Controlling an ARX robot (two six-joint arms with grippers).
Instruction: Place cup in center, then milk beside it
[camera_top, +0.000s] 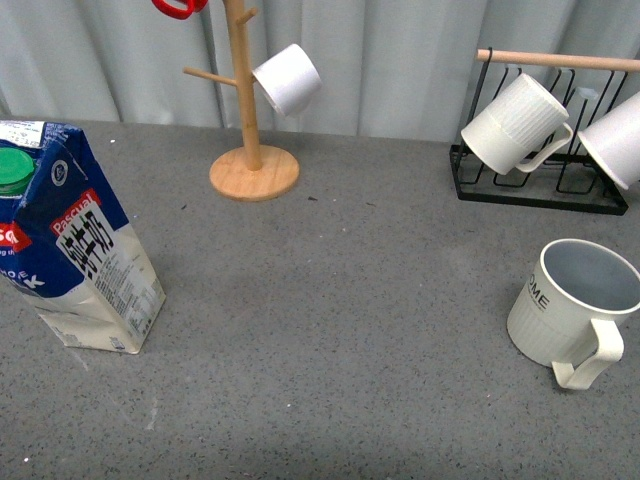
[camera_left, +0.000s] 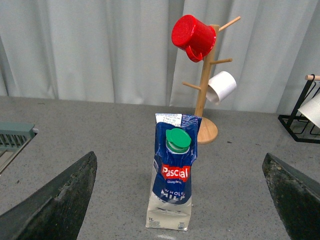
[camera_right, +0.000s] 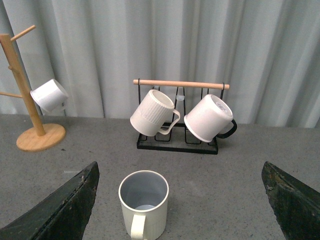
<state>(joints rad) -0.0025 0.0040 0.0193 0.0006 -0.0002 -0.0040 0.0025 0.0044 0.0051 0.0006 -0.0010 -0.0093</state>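
Front view: the Pascual milk carton (camera_top: 85, 255) stands upright at the far left of the grey table (camera_top: 330, 310). The "HOME" cup (camera_top: 570, 305) stands at the far right, mouth up, handle toward me, just in front of the black wire mug rack (camera_top: 540, 195). Carton and cup are well apart. Left wrist view: my left claw (camera_left: 180, 156) is spread wide, gripping nothing, facing the carton. Right wrist view: my right claw (camera_right: 180, 165) is likewise spread wide, facing the cup and clear of it.
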